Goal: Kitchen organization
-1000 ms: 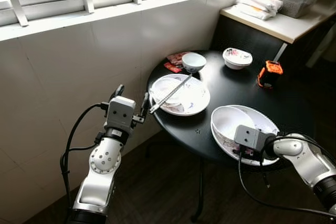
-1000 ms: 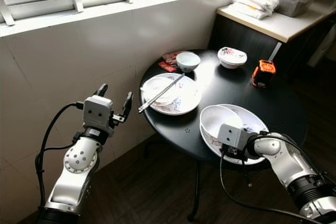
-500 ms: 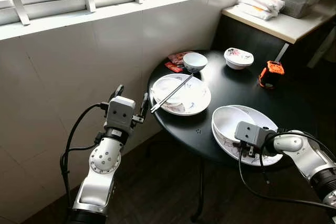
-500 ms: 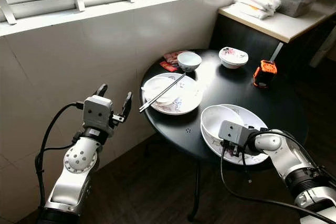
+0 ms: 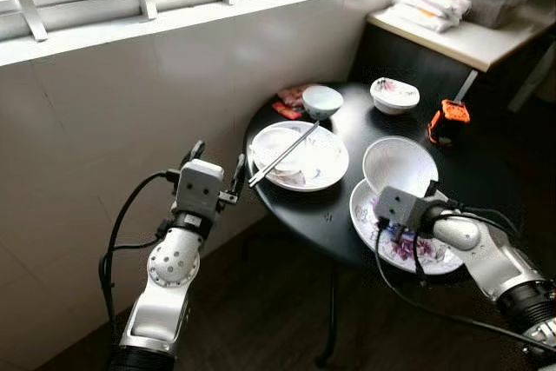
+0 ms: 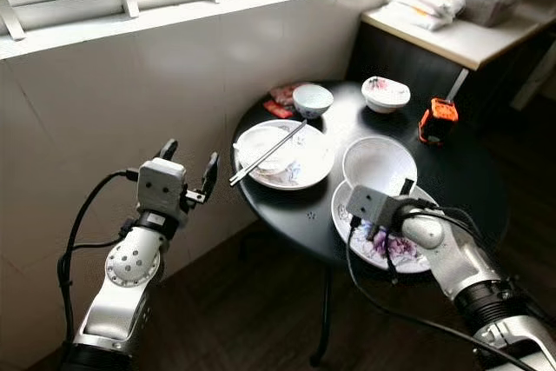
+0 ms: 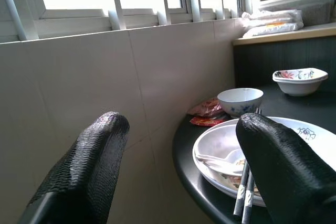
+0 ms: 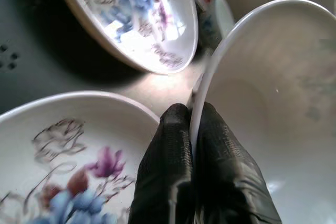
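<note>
The right gripper [image 8: 191, 129] pinches the rim of a plain white bowl [image 5: 400, 165], one black finger on the inside of the wall and the other on the outside, pressed together on the thin edge; the bowl hangs tilted from the fingers, raised off the flowered plate [image 5: 393, 245] that lies under and just beside it on the near side of the round black table [image 5: 347, 215]; the bowl's mouth faces up and away from the window side.

The left gripper [image 5: 215, 168] hovers off the table's left edge, close to the white tiled wall [image 5: 104, 119], its two fingers spread apart with nothing between them; it points toward the wall, left of the large patterned plate [image 5: 321, 167], which carries a small white bowl [image 5: 276, 147] with a spoon [image 7: 220, 165] inside and a pair of chopsticks [image 5: 284, 155] laid slantwise across it, their near ends reaching past the plate's rim toward that gripper.

At the far side of the table stand a blue-patterned bowl [image 5: 321, 101], red snack packets [image 5: 288, 100] beside it, a floral bowl [image 5: 393, 95] and an orange tape measure [image 5: 447, 120].
</note>
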